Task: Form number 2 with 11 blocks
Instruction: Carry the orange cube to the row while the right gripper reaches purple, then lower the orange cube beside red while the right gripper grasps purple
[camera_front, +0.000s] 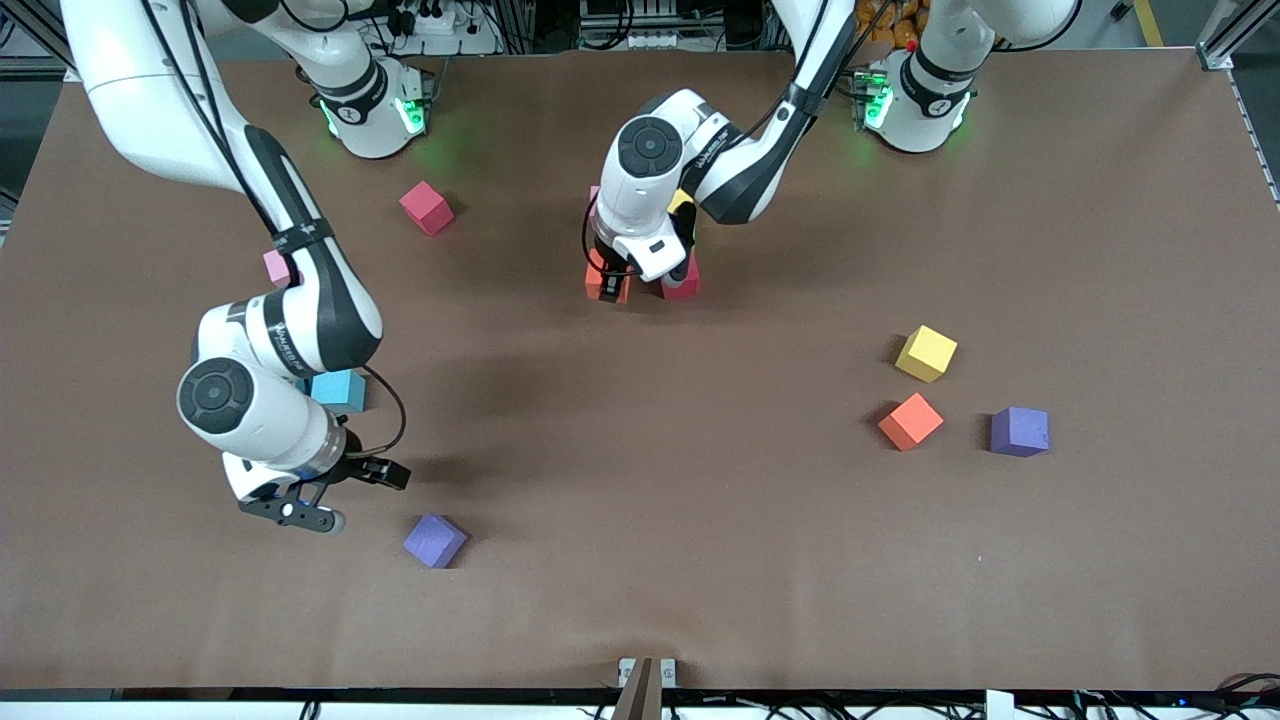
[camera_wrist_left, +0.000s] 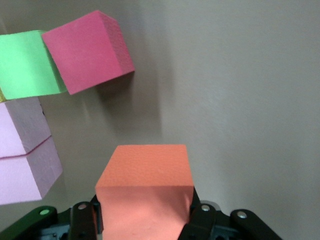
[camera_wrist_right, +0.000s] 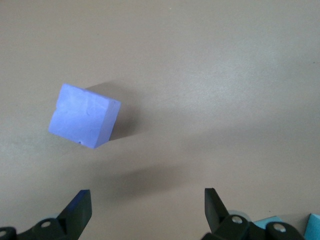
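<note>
My left gripper (camera_front: 612, 282) is low over the middle of the table, shut on an orange block (camera_front: 603, 288). In the left wrist view that orange block (camera_wrist_left: 145, 192) fills the space between the jaws. Beside it lies a cluster of blocks: a magenta one (camera_wrist_left: 87, 50), a green one (camera_wrist_left: 25, 65) and pale pink ones (camera_wrist_left: 25, 150). The left hand hides most of this cluster in the front view, where only a magenta block (camera_front: 685, 285) and bits of others show. My right gripper (camera_front: 345, 495) hangs open and holds nothing, close to a purple block (camera_front: 435, 540). The right wrist view shows that purple block (camera_wrist_right: 84, 116) ahead of the fingers.
Loose blocks lie about: teal (camera_front: 337, 390) and pink (camera_front: 277, 267) by the right arm, red (camera_front: 427, 207) near its base. Yellow (camera_front: 926, 352), orange (camera_front: 911, 421) and purple (camera_front: 1019, 431) sit toward the left arm's end.
</note>
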